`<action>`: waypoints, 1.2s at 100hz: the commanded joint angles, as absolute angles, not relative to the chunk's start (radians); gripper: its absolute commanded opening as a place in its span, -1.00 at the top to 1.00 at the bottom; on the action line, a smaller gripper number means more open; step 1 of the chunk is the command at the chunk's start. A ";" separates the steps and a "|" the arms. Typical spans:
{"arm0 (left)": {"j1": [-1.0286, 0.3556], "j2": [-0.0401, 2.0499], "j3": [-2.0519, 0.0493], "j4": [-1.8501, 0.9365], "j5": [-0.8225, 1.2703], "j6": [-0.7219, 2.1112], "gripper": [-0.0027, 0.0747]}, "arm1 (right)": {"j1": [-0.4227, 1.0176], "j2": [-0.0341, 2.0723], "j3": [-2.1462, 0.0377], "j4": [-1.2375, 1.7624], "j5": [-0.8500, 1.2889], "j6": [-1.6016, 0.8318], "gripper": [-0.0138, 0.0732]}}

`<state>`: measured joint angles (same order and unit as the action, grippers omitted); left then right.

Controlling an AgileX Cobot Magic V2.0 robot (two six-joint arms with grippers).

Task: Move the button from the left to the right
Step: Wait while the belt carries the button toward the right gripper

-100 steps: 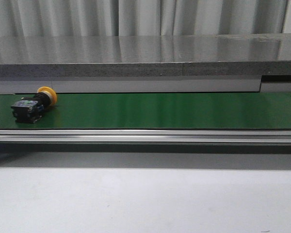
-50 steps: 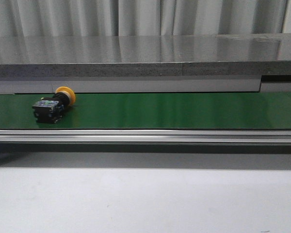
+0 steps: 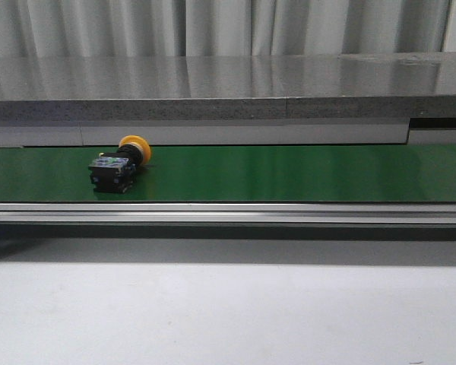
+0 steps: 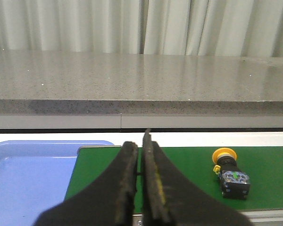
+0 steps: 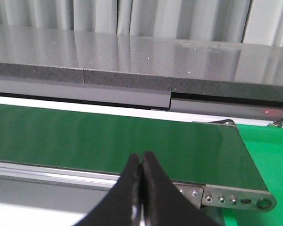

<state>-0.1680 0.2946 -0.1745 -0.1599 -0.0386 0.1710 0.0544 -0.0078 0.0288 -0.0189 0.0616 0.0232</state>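
the button (image 3: 119, 163) lies on its side on the green conveyor belt (image 3: 289, 173), in the left part of the belt as seen from the front, its yellow cap (image 3: 134, 144) pointing toward the grey stone ledge (image 3: 228, 87) behind and its black body toward the near rail. nothing is touching it. from the left wrist camera the same button (image 4: 230, 173) shows off to one side of the left gripper (image 4: 140, 162), well apart from it, and a blue tray (image 4: 33, 174) sits just past the belt's end. the left gripper's fingers (image 4: 128, 179) are drawn nearly together with only a thin slit between them, holding nothing. the right gripper (image 5: 141, 162) hangs over the near edge of the belt by its far end roller, its fingers (image 5: 130, 179) pressed together and empty. pale curtains (image 3: 213, 26) hang behind the ledge.
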 commanded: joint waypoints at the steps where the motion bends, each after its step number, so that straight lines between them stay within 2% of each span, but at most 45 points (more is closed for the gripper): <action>1: -0.172 0.302 -0.200 -0.170 -0.120 0.169 0.92 | 0.055 -0.025 0.017 -0.019 -0.047 0.019 0.96; 21: -0.172 0.302 -0.200 -0.170 -0.120 0.169 0.92 | 0.055 0.017 -0.061 0.021 -0.024 0.019 0.96; 34: -0.172 0.302 -0.200 -0.170 -0.120 0.169 0.92 | 0.055 0.102 -0.158 0.026 0.084 0.019 0.96; 66: -0.172 0.302 -0.200 -0.170 -0.120 0.169 0.92 | 0.055 0.471 -0.497 0.026 0.395 0.019 0.96; 93: -0.172 0.302 -0.200 -0.170 -0.120 0.169 0.92 | 0.055 0.800 -0.757 0.026 0.579 0.019 0.96; 120: -0.172 0.302 -0.200 -0.170 -0.120 0.169 0.92 | 0.055 0.974 -0.834 0.046 0.624 0.019 0.96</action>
<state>-0.1680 0.2946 -0.1745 -0.1622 -0.0386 0.1710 0.0544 0.9489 -0.7943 0.0410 0.6718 0.0232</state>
